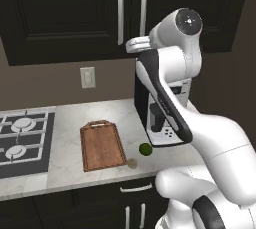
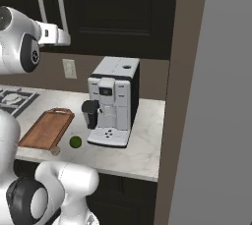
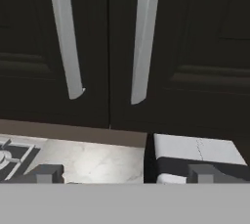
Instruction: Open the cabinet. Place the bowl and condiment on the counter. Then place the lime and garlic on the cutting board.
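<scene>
Dark kitchen wall, cabinet (image 3: 122, 47) doors both shut. Fingers (image 3: 124, 173) standing wide apart, gripping nothing, hovering just below and in front of the two handles (image 3: 139, 37), long axes running upright, seam centred between the tips. Lime (image 1: 145, 148) and garlic (image 1: 132, 163) lying on the worktop (image 1: 70, 123), right of the cutting board (image 1: 102, 145).

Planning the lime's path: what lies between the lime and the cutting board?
Only bare counter; the garlic sits just off that line, beside the lime and cutting board, in the left base view.
</scene>
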You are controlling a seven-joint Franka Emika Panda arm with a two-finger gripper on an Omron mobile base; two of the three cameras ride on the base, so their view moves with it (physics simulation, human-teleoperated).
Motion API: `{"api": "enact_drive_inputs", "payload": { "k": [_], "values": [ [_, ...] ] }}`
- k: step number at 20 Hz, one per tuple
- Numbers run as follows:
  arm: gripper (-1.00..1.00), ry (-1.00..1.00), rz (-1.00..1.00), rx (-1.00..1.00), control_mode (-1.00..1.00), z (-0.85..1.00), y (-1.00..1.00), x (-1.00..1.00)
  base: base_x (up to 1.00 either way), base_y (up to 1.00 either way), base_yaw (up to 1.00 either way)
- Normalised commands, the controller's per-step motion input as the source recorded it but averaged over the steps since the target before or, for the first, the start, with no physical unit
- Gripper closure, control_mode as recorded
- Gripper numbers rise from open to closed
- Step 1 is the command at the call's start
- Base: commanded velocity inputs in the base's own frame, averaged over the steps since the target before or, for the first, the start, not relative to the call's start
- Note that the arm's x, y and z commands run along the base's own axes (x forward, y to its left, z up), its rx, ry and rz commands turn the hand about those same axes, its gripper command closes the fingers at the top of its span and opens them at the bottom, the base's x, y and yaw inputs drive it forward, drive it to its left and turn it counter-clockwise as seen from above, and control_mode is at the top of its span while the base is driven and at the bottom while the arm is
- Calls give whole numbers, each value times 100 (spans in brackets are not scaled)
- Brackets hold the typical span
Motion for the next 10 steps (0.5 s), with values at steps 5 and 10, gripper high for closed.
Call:
{"api": "enact_drive_inputs", "payload": {
  "k": [5,10],
  "values": [
    [-100,0,0,1,-100,2,-6,55,0,0,0],
    [-100,0,0,0,-100,0,0,54,0,0,0]
  ]
}}
